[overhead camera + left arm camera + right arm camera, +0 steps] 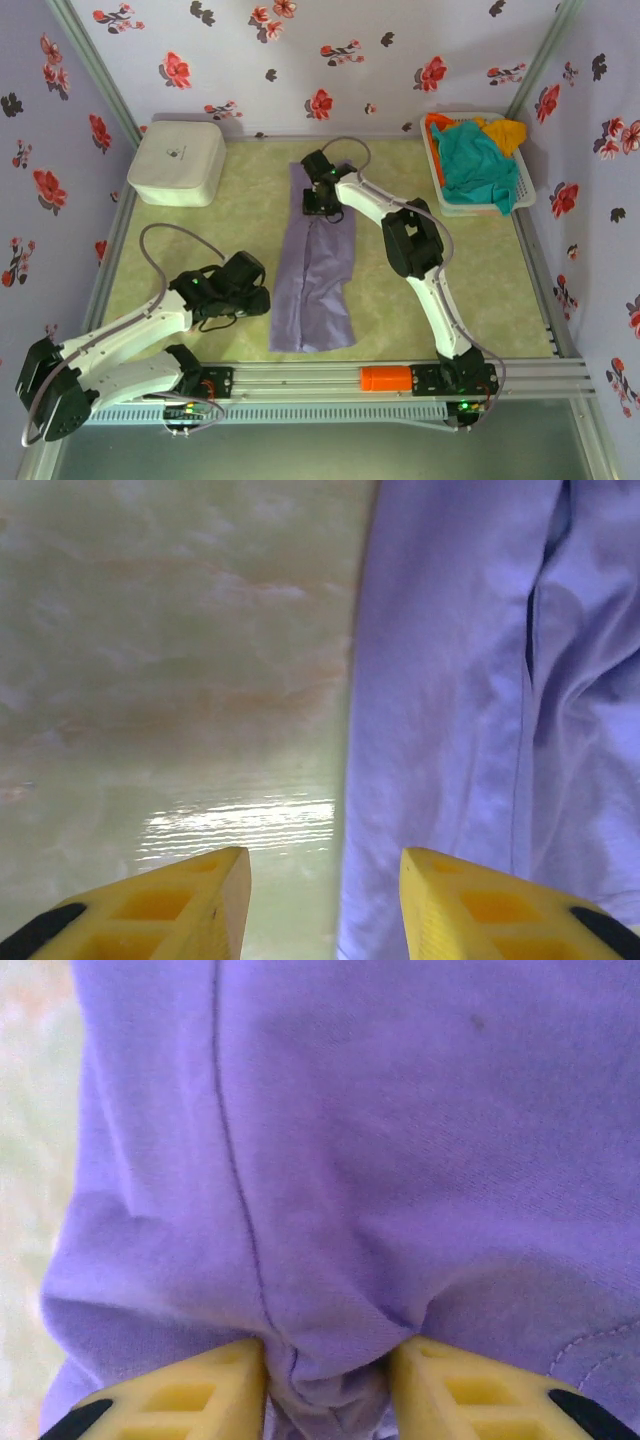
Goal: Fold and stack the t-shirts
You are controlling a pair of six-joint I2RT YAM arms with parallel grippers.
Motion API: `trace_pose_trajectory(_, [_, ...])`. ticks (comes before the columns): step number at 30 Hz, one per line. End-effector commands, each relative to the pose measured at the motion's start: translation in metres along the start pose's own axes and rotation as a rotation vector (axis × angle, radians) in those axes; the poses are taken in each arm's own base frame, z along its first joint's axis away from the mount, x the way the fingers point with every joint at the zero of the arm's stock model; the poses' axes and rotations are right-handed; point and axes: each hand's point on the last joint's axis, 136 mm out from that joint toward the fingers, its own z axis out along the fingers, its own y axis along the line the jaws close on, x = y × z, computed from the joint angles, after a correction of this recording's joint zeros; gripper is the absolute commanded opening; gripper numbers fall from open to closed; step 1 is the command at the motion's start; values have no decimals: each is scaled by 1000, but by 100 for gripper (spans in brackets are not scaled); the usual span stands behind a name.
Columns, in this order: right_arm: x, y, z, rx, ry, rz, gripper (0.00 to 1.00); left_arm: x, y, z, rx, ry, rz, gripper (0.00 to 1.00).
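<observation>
At the far left corner of the desk (250, 190) sits a white box (178, 163), which is no part of the job. The left pincer (325, 880) hangs open and empty, its 2 fingers straddling the left edge of the purple t-shirt (318, 270). That shirt lies as a long narrow strip down the middle of the desk, from far edge toward near edge. It looks light, limp and creased, so it likely sags and slides unless taken by hem or corners at both ends. The right pincer (328, 1360) is closed on a bunched fold at its far end, and what lies under that fold is hidden. In the basket (525, 195) at the far right corner, a teal t-shirt (478, 165) is heaped with orange (437, 130) and yellow (505, 133) cloth, and their count and outlines are hard to tell.
</observation>
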Motion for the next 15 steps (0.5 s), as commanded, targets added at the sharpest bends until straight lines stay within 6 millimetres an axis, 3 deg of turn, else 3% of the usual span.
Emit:
trace_pose_trajectory(1, [-9,-53,11,151,43,7,39,2,-10,10,25,-8,-32,44])
trace_pose_trajectory(5, [-32,-78,13,199,26,-7,44,13,-27,27,104,20,-49,44])
trace_pose_trajectory(9, [-53,-84,5,194,-7,-55,49,22,-31,38,112,42,-43,45])
trace_pose_trajectory(13, [-67,-70,-24,159,-54,-144,65,22,-30,36,97,44,-11,50])
trace_pose_trajectory(15, [-72,-64,-47,149,-85,-179,68,16,-26,31,81,23,-2,59])
